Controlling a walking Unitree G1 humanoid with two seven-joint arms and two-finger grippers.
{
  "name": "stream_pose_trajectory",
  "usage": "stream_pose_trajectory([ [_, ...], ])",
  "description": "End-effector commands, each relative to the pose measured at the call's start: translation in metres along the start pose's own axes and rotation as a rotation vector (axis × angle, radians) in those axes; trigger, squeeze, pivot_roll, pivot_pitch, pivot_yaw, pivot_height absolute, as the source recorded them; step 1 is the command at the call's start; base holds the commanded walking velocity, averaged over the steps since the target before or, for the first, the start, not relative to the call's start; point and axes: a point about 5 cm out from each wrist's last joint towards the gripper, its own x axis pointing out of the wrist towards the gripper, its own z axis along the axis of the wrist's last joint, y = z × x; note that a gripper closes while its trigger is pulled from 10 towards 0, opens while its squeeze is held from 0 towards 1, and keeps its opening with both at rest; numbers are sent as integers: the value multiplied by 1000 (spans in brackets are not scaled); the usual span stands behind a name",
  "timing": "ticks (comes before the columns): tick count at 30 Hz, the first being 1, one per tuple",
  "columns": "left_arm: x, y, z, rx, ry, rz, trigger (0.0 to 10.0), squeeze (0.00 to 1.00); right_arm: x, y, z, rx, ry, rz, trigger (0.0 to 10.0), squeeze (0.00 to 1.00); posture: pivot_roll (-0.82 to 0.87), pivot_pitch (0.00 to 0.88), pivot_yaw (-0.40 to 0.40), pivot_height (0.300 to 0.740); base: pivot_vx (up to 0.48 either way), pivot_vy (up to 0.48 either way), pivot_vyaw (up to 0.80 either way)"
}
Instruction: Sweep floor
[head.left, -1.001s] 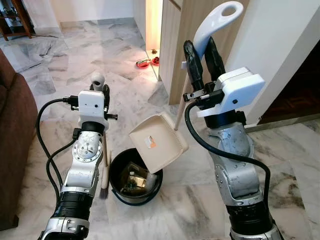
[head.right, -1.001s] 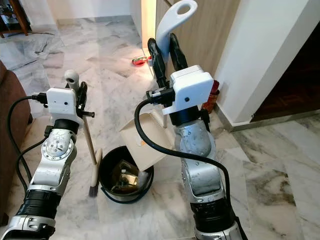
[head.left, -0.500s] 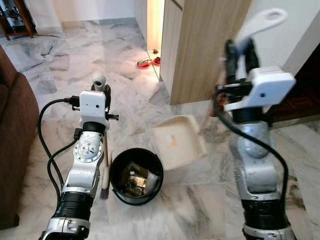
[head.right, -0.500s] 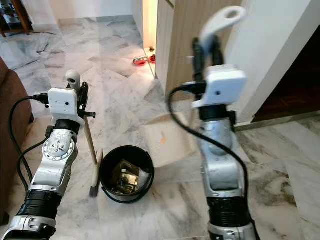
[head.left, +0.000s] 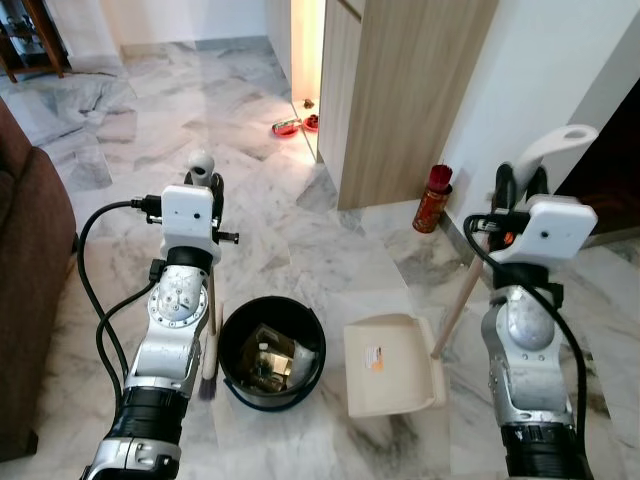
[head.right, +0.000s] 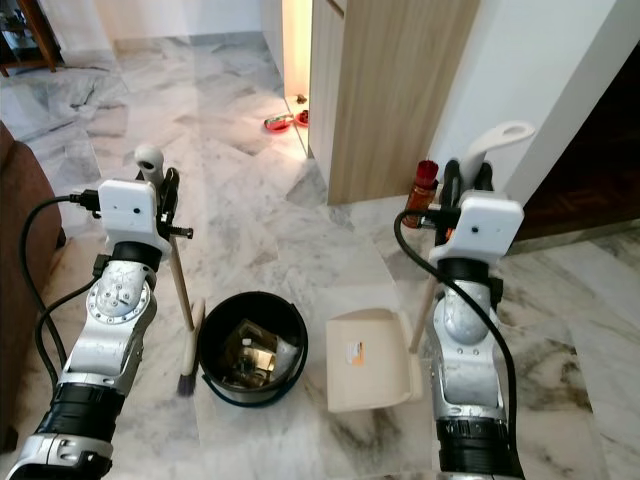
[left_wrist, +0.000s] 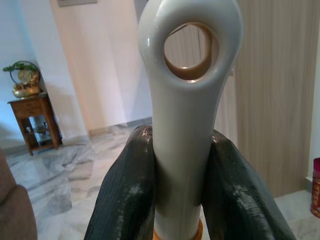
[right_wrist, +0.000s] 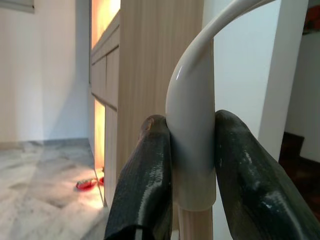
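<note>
Right gripper (right_wrist: 192, 150) is clamped on the dustpan (head.left: 392, 364) handle's white plastic grip, black fingers (right_wrist: 145, 180) pressed to both sides; grip curves up into a loop w/ a hole. Below the grip a pale wood shaft slants down to the pan: beige plastic, roughly square, low rim on three sides, small orange label inside. Pan lies flat on the floor (head.left: 330, 250), just left of and below the gripper, beside the bin (head.left: 272, 350) but apart from it.

Left gripper (left_wrist: 182, 185) holds the brush (head.left: 209, 330) near its top: glossy grey-white rounded grip w/ a round hole, orange collar under it, fingers tight on each side. Wood shaft hangs about upright under the gripper; dark bristles at floor level, just left of the bin.

Bin: round, black, shiny rim, crumpled clear wrap and scraps inside. It sits btwn brush and pan.

Floor is polished grey-white veined marble. Beyond right gripper: red cylindrical can (head.left: 434, 196) at the foot of a wood-grain cabinet (head.left: 400, 90). Brown sofa (head.left: 25, 290) edge far left.
</note>
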Motion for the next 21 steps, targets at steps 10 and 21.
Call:
stream_pose_trajectory([
  [10, -10, -2, -2, -35, -7, -24, 10000, 0, -5, -5, -12, -40, -15, -16, 10000, 0, 119, 92, -47, 740, 0, 0, 0],
  [21, -9, -5, -1, -41, -4, -30, 10000, 0, -4, -4, -12, -33, -26, -17, 10000, 0, 117, 102, -48, 740, 0, 0, 0],
])
